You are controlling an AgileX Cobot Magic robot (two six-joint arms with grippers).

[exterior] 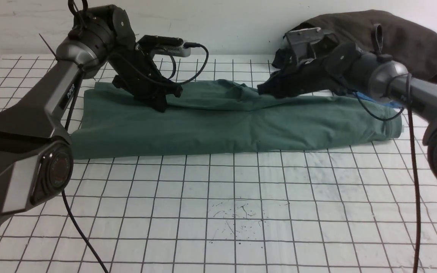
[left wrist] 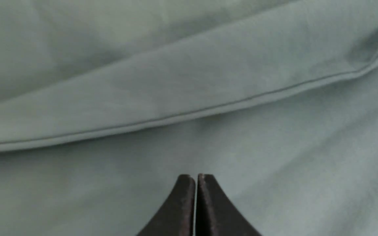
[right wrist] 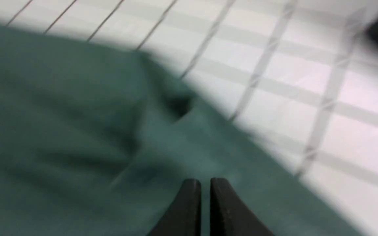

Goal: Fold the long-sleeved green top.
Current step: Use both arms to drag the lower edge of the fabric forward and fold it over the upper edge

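Note:
The green long-sleeved top (exterior: 222,121) lies folded into a long band across the far half of the table. My left gripper (exterior: 162,107) moves tip-down just above its left part, jaws shut with nothing between them. In the left wrist view the gripper (left wrist: 195,177) hovers over smooth green cloth (left wrist: 189,82) just short of a stitched fold edge. My right gripper (exterior: 263,90) is at the band's far edge near the middle. In the blurred right wrist view its jaws (right wrist: 205,181) stand almost together over the green cloth (right wrist: 61,131), holding nothing I can see.
A dark charcoal garment (exterior: 404,38) is heaped at the back right behind the right arm. A strip of bright blue cloth (exterior: 387,102) shows under that arm. The white gridded table (exterior: 218,208) stretches toward me, with small ink marks near its front middle.

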